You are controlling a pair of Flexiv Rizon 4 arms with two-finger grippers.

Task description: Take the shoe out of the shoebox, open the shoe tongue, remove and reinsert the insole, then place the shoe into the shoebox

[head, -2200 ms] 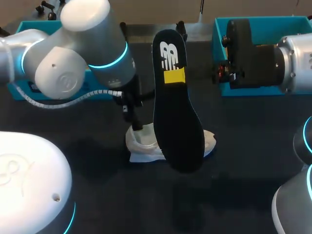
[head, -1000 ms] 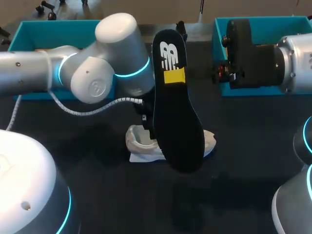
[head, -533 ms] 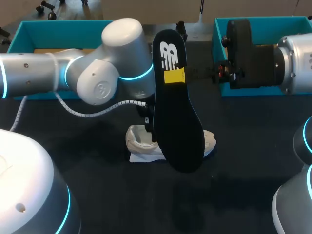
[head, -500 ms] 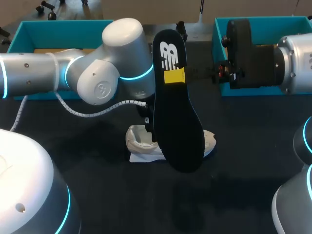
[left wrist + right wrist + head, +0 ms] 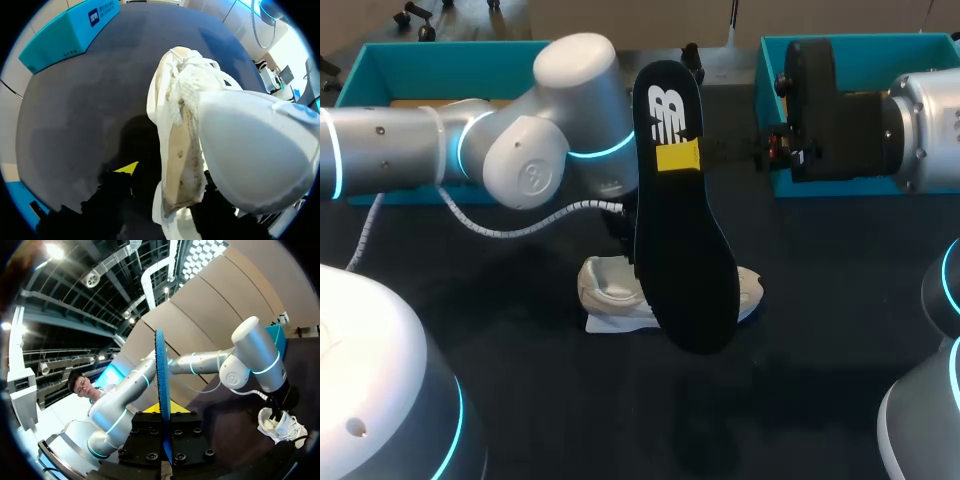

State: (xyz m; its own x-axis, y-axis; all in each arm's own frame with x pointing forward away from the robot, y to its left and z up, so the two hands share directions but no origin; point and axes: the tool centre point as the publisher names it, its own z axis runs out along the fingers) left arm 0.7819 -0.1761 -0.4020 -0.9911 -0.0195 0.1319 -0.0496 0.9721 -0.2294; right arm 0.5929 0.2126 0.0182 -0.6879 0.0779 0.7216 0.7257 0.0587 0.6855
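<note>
Black insole upright, left arm over shoe

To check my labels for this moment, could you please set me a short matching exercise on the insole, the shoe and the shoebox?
Things:
1. insole
2. shoe
3. shoebox

Descriptions:
A. white, lying on the table
B. teal, at the table's far side
C. black, clamped in the right gripper

Pairs: 1-C, 2-A, 3-B.
</note>
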